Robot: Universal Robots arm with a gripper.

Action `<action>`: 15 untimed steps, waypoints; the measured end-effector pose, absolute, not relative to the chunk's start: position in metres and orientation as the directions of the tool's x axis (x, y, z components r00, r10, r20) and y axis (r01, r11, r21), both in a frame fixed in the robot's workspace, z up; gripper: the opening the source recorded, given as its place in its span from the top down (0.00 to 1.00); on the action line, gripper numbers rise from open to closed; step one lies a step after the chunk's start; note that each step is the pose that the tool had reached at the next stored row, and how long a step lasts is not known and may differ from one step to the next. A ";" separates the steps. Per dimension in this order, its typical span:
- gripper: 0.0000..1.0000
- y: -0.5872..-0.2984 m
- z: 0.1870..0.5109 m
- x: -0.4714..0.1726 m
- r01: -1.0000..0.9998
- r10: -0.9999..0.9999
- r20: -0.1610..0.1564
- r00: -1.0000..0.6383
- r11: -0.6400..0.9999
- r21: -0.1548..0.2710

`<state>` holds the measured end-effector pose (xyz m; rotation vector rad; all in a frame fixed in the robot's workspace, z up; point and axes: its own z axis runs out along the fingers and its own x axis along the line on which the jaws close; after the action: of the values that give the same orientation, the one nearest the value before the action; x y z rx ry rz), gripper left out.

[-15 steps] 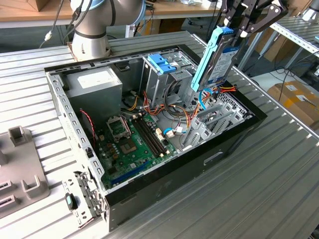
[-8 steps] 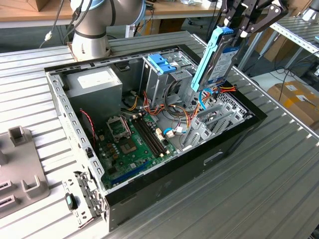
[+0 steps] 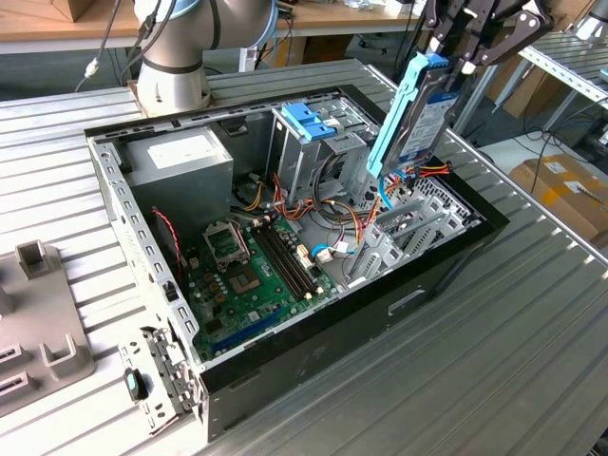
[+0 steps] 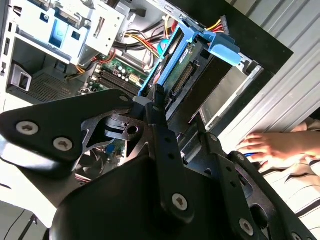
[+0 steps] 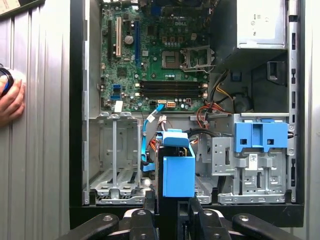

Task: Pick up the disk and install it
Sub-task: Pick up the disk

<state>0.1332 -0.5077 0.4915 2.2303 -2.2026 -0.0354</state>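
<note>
**Disk held on end over the open case**

The pincer [image 3: 454,59] is closed on the disk [image 3: 410,119], with its black fingers [image 4: 159,107] clamping one short end. The rest of the disk, in its light-blue rails, hangs free below. This is the relation that counts: the disk lies straight down from the pincer, and its long axis runs from the fingers toward the floor of the computer case [image 3: 313,347]. It is close to upright, with the lower end leaning a little toward the case's middle. It touches nothing but the fingers.

Below it, in the first wrist view, the disk's blue end [image 5: 178,170] sits between an empty grey drive bay [image 5: 114,165] on one side and the metal cage topped by the blue bracket [image 5: 261,136] on the other. By my reading the disk is not yet in any slot.

Further along the case floor lie the motherboard [image 3: 249,275] and, beyond it, the power-supply box [image 3: 180,157]. The case stands on the ribbed bench [image 3: 475,389], and the disk is over the part of the case nearest the bench edge on the exterior view's right. A person's hand [image 4: 270,147] is farther off to one side of the case, apart from the disk.
</note>
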 end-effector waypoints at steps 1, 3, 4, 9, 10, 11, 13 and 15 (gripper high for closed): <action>0.65 -0.509 0.492 0.133 -1.000 -1.000 -0.011 0.012 -0.013 0.021; 0.65 -0.513 0.492 0.133 -1.000 -1.000 -0.011 0.012 -0.013 0.021; 0.65 -0.516 0.492 0.133 -1.000 -1.000 -0.011 0.012 -0.013 0.021; 0.65 -0.528 0.492 0.133 -1.000 -1.000 -0.011 0.012 -0.013 0.021; 0.65 -0.530 0.492 0.133 -1.000 -1.000 -0.011 0.012 -0.013 0.021; 0.65 -0.532 0.492 0.133 -1.000 -1.000 -0.011 0.012 -0.013 0.021; 0.65 -0.537 0.492 0.133 -1.000 -1.000 -0.011 0.012 -0.013 0.021; 0.65 -0.540 0.492 0.133 -1.000 -1.000 -0.011 0.012 -0.013 0.021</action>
<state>0.1332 -0.5404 0.4916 2.2302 -2.2026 -0.0352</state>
